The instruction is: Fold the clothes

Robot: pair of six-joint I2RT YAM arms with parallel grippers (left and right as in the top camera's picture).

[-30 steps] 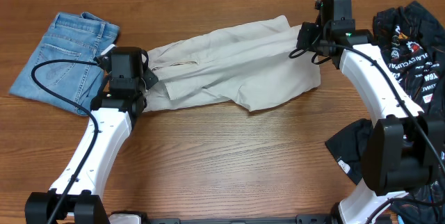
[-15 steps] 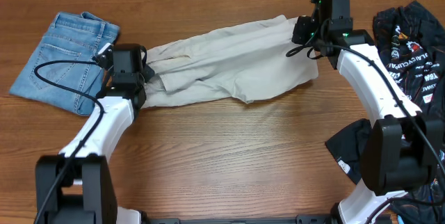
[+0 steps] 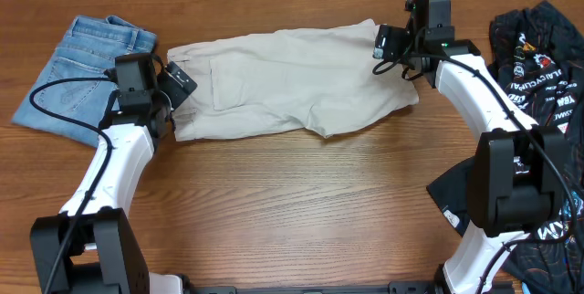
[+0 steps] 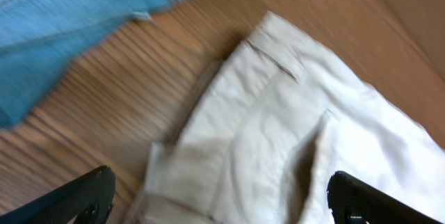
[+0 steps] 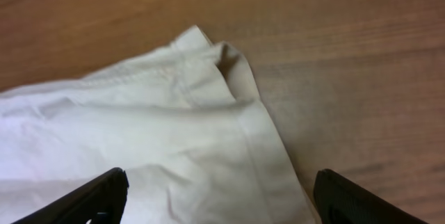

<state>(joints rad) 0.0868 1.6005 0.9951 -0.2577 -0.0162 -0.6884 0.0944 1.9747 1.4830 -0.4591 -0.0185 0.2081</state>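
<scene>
beige shorts (image 3: pixel 292 79) lengthwise left-right

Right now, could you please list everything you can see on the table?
beige shorts: one, beige, spread out across the far middle of the table
denim shorts: one, light blue, far left, apart from the beige pair
black jersey: one, black with printed logos, crumpled along the right edge
table: one, brown wood, under everything
left hand: one, black fingers, open above the beige shorts' left end
right hand: one, black fingers, open above the beige shorts' right corner
</scene>
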